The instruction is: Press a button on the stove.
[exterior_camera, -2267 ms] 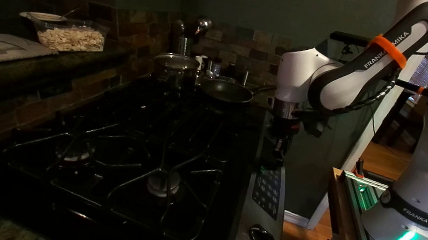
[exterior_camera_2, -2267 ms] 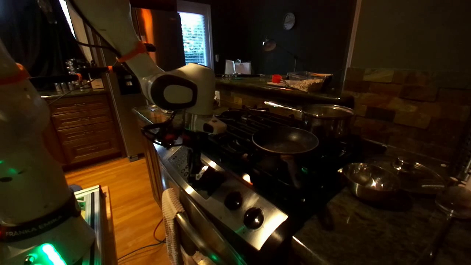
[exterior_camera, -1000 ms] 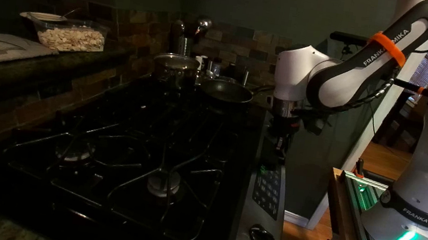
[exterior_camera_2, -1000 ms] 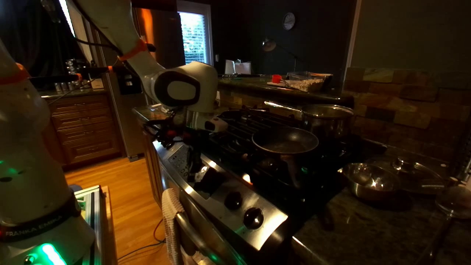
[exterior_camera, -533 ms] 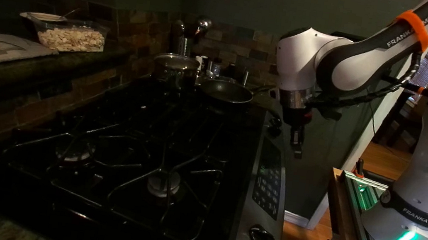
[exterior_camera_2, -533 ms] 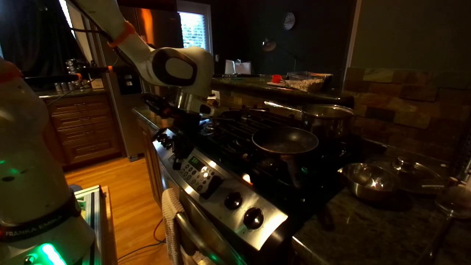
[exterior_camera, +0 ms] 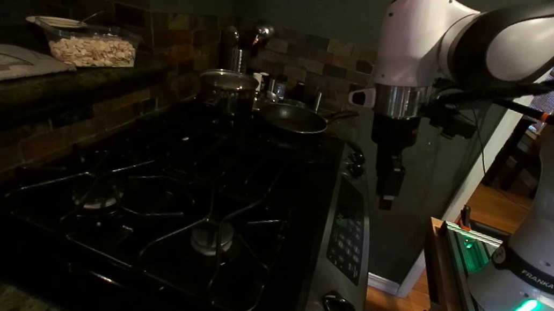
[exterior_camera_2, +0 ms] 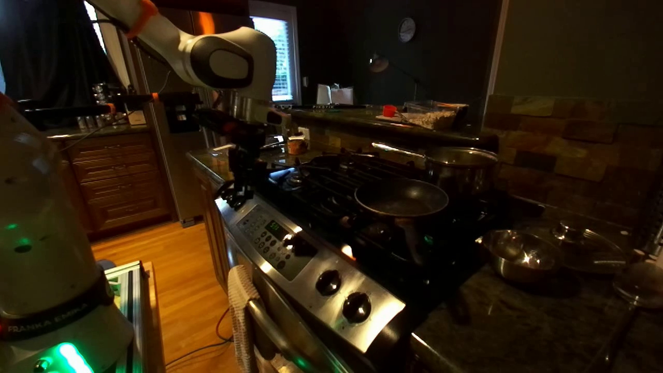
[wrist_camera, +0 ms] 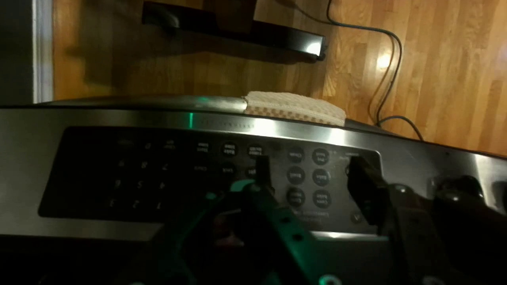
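The black stove (exterior_camera: 291, 287) with its dark grates fills the middle of an exterior view. Along its front runs a steel control strip whose dark panel (exterior_camera_2: 274, 243) carries small round buttons and a green lit display. Seen from above in the wrist view, the buttons (wrist_camera: 296, 175) show between and beyond my fingers. My gripper (wrist_camera: 308, 164) is open, its two dark fingertips well apart and nothing held between them. In an exterior view the gripper (exterior_camera: 386, 200) hangs pointing down beside the strip's outer edge, raised and apart from the panel.
A frying pan (exterior_camera: 293, 118) and a pot (exterior_camera: 226, 89) stand at the stove's far end. Black knobs (exterior_camera_2: 356, 306) jut from the strip. A towel (wrist_camera: 295, 107) hangs on the oven handle. A steel bowl (exterior_camera_2: 520, 256) sits on the counter.
The arm has lifted from low over the button panel and drawn back toward its base, uncovering the display and buttons. The fingers, close together before, are now spread.
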You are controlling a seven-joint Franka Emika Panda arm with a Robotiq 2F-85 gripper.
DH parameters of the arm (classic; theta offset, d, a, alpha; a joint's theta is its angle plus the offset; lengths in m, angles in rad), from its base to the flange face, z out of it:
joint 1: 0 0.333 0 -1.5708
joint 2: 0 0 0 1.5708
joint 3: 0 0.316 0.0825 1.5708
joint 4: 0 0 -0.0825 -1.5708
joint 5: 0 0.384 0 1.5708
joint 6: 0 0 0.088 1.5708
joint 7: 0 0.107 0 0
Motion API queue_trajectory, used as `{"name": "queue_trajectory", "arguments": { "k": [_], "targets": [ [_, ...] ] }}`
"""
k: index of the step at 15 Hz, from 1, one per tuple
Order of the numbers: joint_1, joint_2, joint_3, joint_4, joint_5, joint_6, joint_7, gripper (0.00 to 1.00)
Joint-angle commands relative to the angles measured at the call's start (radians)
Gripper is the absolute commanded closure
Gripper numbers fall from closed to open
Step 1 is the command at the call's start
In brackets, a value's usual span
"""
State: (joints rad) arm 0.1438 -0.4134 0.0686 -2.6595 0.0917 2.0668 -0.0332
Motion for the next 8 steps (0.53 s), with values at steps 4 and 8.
{"name": "queue_trajectory", "arguments": {
  "k": [4, 8],
  "targets": [
    [-0.021, -0.134, -0.004, 0.006, 0.054, 0.020, 0.041, 0.00],
    [-0.022, -0.120, -0.003, 0.024, 0.047, 0.002, 0.027, 0.00]
  ]
}}
